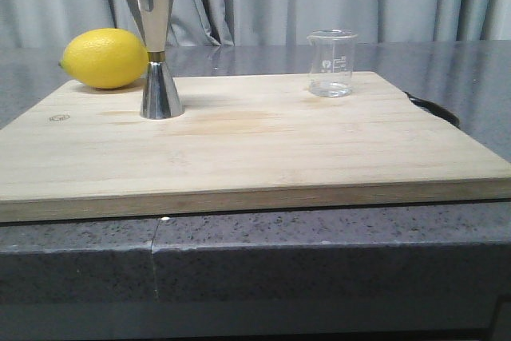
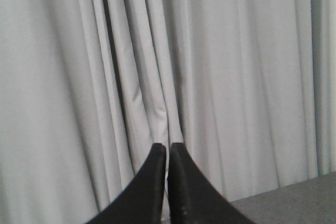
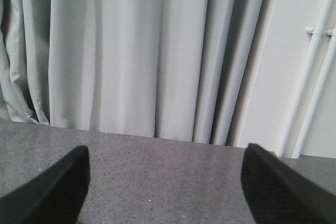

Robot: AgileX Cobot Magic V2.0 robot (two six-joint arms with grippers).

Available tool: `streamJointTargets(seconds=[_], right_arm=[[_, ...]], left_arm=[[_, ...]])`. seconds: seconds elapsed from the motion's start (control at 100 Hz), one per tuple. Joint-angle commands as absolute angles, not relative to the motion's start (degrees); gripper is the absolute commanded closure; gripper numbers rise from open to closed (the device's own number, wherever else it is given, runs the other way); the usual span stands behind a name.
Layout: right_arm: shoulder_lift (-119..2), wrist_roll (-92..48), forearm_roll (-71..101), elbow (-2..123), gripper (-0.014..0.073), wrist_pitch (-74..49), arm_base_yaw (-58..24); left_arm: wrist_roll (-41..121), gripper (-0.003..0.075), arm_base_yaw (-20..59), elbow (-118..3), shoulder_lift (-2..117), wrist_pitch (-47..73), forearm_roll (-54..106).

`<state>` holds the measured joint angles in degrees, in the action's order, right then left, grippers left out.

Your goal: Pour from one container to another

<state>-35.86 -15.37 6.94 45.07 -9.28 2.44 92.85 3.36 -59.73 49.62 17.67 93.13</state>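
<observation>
Front view: neither of my arms is in frame. The beaker (image 1: 330, 62) stands upright on the wooden board (image 1: 255, 149), toward its far right. The jigger (image 1: 157, 48) stands upright toward the far left, well apart from the beaker, with a lemon (image 1: 104, 58) just beside and behind it. I cannot tell whether the beaker holds any liquid. Judgement: the handling is over; the step in hand is drawing both empty arms away, high above the table.

Left wrist view: my left gripper (image 2: 168, 153) has its fingertips pressed together, only a hairline slit between them, nothing held. It faces grey curtain (image 2: 210, 66); no task object shows.

Right wrist view: my right gripper (image 3: 165, 169) is spread wide, fingertips at opposite edges of the picture, empty, touching nothing. Below lies grey counter (image 3: 157, 171).

Next move, as I judge it: close the spread right gripper on nothing, away from the beaker, and leave the beaker and jigger where they stand.
</observation>
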Motion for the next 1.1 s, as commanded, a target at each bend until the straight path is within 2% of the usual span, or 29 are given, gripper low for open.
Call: streamJointTargets(seconds=[0.0, 0.09, 0.33, 0.47, 0.63, 0.84, 1.09], right_arm=[[-32.2, -15.8, 6.4, 46.4, 0.0062, -10.2, 2.7], [-28.1, -15.8, 6.4, 45.2, 0.0106, -14.0, 2.7], [-15.2, -15.8, 6.4, 40.8, 0.0463, -19.4, 2.7], [-7.8, -15.8, 8.7, 38.5, 0.0582, -24.3, 2.7], [-0.3, -15.8, 12.3, 32.2, 0.0645, -28.2, 2.7], [1.2, -15.8, 14.2, 24.5, 0.0646, -29.9, 2.7], [1.2, -15.8, 14.2, 16.6, 0.0646, -15.3, 2.7]], left_arm=[[92.4, 0.0739, 4.0, -55.2, 43.4, 14.2, 94.2], [92.4, 0.0739, 4.0, -47.4, 37.2, 11.3, 94.6], [92.4, 0.074, 4.0, -28.7, 19.5, 9.8, 97.6], [92.4, 0.074, 4.0, -20.9, 11.0, 9.3, 99.5], [92.4, 0.074, 4.0, -15.1, 5.1, 9.1, 99.5], [92.4, 0.074, 4.0, -8.8, 3.9, 8.5, 99.2], [92.4, 0.0739, 4.0, -2.4, 4.0, 5.5, 99.8]])
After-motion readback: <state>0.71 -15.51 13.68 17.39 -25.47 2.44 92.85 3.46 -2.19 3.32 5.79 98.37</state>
